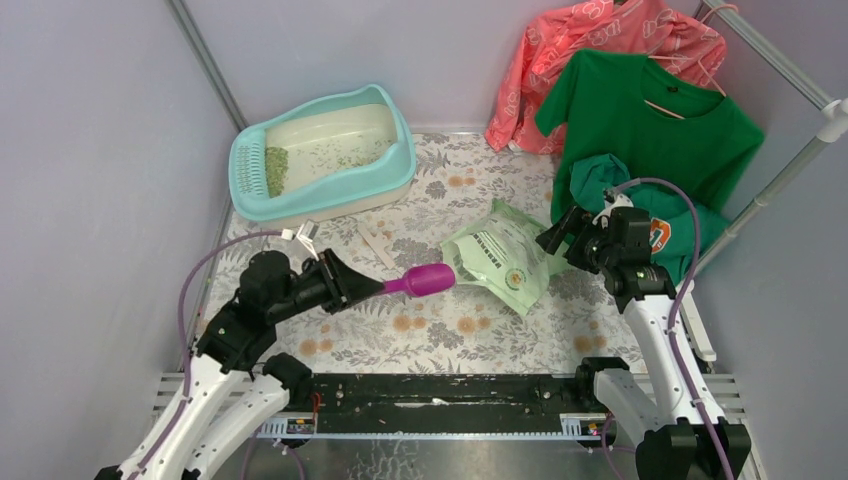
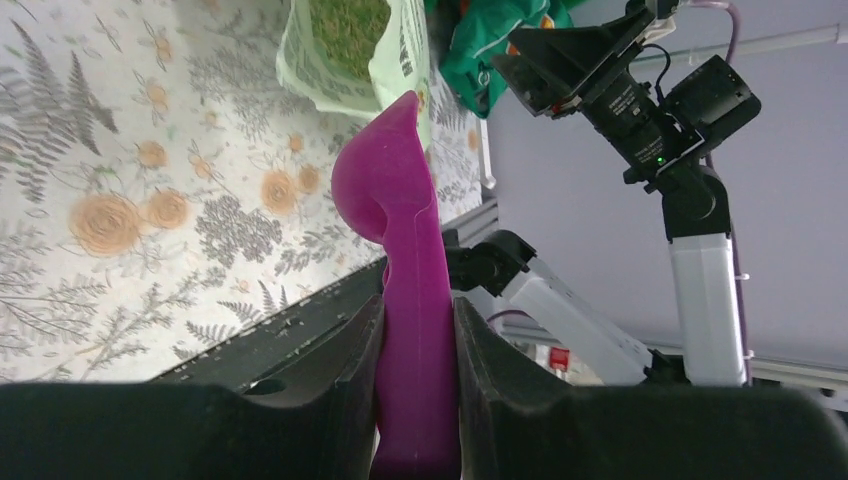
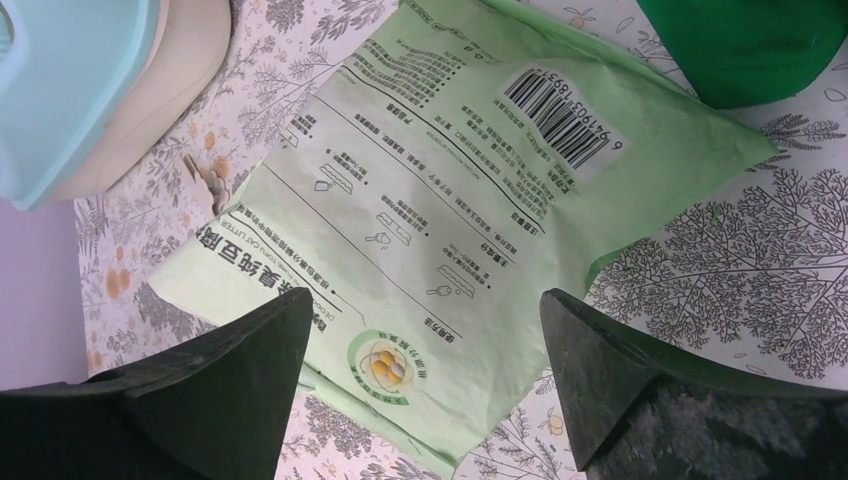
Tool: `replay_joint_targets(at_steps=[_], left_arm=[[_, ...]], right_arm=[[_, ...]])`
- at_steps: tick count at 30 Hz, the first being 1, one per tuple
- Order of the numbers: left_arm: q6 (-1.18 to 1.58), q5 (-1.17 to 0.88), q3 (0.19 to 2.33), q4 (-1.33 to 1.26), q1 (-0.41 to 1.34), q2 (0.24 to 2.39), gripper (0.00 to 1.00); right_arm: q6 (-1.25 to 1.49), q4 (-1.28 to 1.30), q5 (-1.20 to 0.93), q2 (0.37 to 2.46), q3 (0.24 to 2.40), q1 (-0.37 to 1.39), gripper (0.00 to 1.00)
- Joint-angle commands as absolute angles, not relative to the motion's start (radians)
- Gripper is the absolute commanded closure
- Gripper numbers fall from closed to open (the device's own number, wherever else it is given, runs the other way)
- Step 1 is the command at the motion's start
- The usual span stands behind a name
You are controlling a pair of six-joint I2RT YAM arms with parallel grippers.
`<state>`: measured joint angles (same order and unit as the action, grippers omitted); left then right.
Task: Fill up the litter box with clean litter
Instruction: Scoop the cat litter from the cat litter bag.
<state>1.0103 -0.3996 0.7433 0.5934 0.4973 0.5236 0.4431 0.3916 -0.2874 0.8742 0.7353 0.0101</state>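
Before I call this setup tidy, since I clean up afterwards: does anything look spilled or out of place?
Pale scraps lie loose on the table beside the litter box. The clean litter is mostly heaped at the grate end.

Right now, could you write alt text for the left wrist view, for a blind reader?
The left gripper is shut on the handle of a purple scoop, whose bowl points toward the open mouth of a light green bag with green litter inside. A floral table lies beneath.

the litter box is smooth plastic. the purple scoop looks matt, the litter bag thin, creased, printed film.
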Motion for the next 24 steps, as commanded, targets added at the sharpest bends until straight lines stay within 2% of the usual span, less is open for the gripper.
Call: replay_joint_targets(at_steps=[1, 6, 15, 24], left_arm=[[1.121, -0.501, 0.649, 0.467, 0.5, 0.53, 0.94], [1.137, -0.454, 0.583, 0.411, 0.499, 0.566, 0.86], [1.21, -0.443, 0.547, 0.175, 0.506, 0.68, 0.89], [1.202, -0.399, 0.58, 0.141, 0.528, 0.778, 0.9]], right_arm=[[0.446, 0.369, -0.26, 0.87, 0.721, 0.006, 0.08], [0.445, 0.362, -0.235, 0.875, 0.713, 0.006, 0.08], [0.446, 0.288, -0.169, 1.031, 0.784, 0.006, 0.08], [0.46, 0.186, -0.069, 1.241, 0.827, 0.006, 0.07]])
